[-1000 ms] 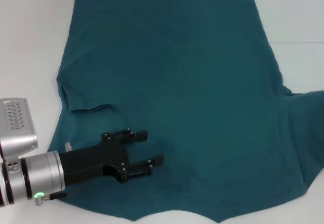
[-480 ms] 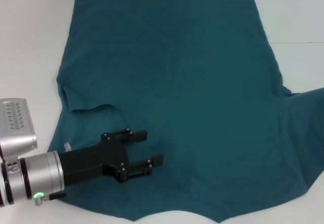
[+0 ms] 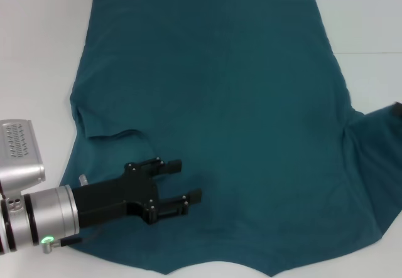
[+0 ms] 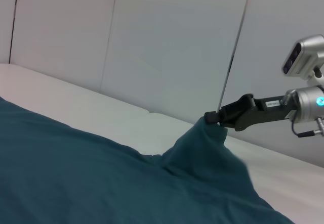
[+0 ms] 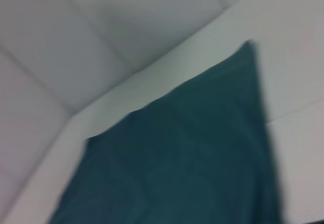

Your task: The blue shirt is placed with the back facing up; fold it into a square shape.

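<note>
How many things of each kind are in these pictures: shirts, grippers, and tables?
Blue shirt: 1
Grippers: 2, the left gripper over the shirt's near left part, jaws open, and the right gripper lifting the shirt's right sleeve
White table: 1
Total: 4

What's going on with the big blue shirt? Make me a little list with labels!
Shirt: blue shirt spread flat on the white table
Left sleeve: already folded onto the body
Right sleeve: pinched and lifted off the table
Left tool: open, over the shirt near the collar end
Right tool: shut on the right sleeve, at the shirt's right edge
Folding: barely started
</note>
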Action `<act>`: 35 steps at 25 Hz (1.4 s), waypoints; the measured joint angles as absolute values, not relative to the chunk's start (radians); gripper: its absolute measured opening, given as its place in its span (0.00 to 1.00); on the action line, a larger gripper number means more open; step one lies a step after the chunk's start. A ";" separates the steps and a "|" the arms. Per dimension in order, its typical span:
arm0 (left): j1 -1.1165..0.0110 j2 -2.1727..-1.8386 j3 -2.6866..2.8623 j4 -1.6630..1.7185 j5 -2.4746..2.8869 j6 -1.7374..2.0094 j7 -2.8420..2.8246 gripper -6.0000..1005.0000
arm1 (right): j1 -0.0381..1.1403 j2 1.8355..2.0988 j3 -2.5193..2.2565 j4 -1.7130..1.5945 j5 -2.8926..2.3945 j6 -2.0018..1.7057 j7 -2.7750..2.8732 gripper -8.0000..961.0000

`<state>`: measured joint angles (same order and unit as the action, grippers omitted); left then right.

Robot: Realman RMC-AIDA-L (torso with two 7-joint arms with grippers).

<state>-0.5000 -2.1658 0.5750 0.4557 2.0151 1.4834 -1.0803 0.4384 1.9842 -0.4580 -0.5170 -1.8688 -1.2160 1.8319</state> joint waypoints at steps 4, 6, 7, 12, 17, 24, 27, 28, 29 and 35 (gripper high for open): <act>-0.500 -2.166 0.573 0.457 2.014 1.483 -1.082 0.76 | 0.472 2.009 -0.492 -0.519 -1.872 -1.282 1.887 0.07; -0.500 -2.166 0.574 0.457 2.013 1.478 -1.082 0.76 | 0.501 2.026 -0.497 -0.517 -1.869 -1.290 1.890 0.07; -0.501 -2.166 0.575 0.457 2.013 1.474 -1.082 0.76 | 0.517 2.036 -0.499 -0.515 -1.868 -1.290 1.889 0.07; -0.509 -2.165 0.578 0.455 2.017 1.463 -1.083 0.76 | 0.602 2.076 -0.502 -0.496 -1.865 -1.274 1.854 0.07; -0.508 -2.165 0.579 0.453 2.018 1.459 -1.083 0.76 | 0.635 2.085 -0.508 -0.472 -1.868 -1.222 1.831 0.19; -0.499 -2.165 0.573 0.453 2.020 1.459 -1.083 0.76 | 0.600 2.069 -0.503 -0.474 -1.862 -1.224 1.830 0.44; -0.499 -2.166 0.571 0.453 2.017 1.459 -1.085 0.76 | 0.588 2.062 -0.501 -0.476 -1.861 -1.261 1.812 0.53; -0.498 -2.166 0.570 0.453 2.015 1.459 -1.090 0.77 | 0.584 2.060 -0.499 -0.476 -1.860 -1.279 1.797 0.57; -0.498 -2.166 0.569 0.454 2.013 1.459 -1.098 0.77 | 0.581 2.060 -0.496 -0.476 -1.860 -1.297 1.778 0.60; -0.494 -2.165 0.554 0.492 2.010 1.465 -1.189 0.77 | 0.566 2.071 -0.496 -0.466 -1.858 -1.327 1.682 0.82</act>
<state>-0.4935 -2.1648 0.5538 0.4918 2.0101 1.4649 -1.1886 0.5658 2.0711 -0.4958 -0.4657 -1.8575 -1.3268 1.6818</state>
